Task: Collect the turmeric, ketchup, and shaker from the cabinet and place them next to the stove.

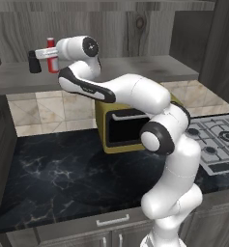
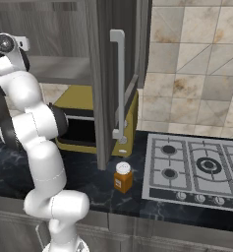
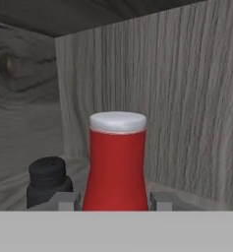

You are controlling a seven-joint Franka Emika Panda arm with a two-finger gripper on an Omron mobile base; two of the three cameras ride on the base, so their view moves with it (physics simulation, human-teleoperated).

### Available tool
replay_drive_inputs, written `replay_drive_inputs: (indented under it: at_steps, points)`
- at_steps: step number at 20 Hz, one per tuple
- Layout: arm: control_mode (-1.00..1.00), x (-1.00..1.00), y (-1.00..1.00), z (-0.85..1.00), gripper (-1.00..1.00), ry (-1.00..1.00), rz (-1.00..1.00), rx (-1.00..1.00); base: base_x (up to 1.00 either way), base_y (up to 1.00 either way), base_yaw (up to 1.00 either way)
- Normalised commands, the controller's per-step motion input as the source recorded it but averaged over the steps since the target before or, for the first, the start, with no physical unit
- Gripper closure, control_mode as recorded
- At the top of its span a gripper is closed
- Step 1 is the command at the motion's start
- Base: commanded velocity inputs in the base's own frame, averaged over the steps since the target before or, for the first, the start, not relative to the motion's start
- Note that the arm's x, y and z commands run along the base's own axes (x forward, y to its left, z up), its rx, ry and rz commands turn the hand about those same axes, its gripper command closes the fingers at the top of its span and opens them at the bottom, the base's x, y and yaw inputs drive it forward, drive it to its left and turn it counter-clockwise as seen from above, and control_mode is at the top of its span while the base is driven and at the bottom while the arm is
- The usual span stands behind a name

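The ketchup (image 3: 115, 162), a red bottle with a pale cap, stands on the cabinet shelf (image 1: 135, 70) at its far left (image 1: 52, 61). My gripper (image 3: 114, 201) is still open around its middle, with one finger on each side. The black shaker (image 3: 46, 181) stands just beside the bottle, also on the shelf (image 1: 35, 63). The turmeric (image 2: 123, 177), an orange jar with a white lid, sits on the dark counter just left of the stove (image 2: 196, 167).
The cabinet door (image 2: 101, 74) hangs open with its long white handle (image 2: 119, 83) above the counter. A yellow-olive microwave (image 1: 121, 128) stands under the shelf. The cabinet's side wall (image 3: 187, 113) is close behind the bottle. Dark marble counter (image 1: 58, 173) stretches left of the arm.
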Motion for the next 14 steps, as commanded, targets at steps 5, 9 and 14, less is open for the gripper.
replay_drive_inputs:
  at_steps: [5, 9, 14]
  points:
    - [-1.00, 0.00, 0.00, 0.00, 1.00, 0.00, 0.00, 0.00, 0.00, 0.00, 0.00]
    - [-1.00, -0.08, 0.00, 0.00, 1.00, 0.00, 0.00, 0.00, 0.00, 0.00, 0.00]
    - [-1.00, -0.21, 0.00, 0.00, 1.00, -0.02, 0.00, 0.00, 0.00, 0.00, 0.00]
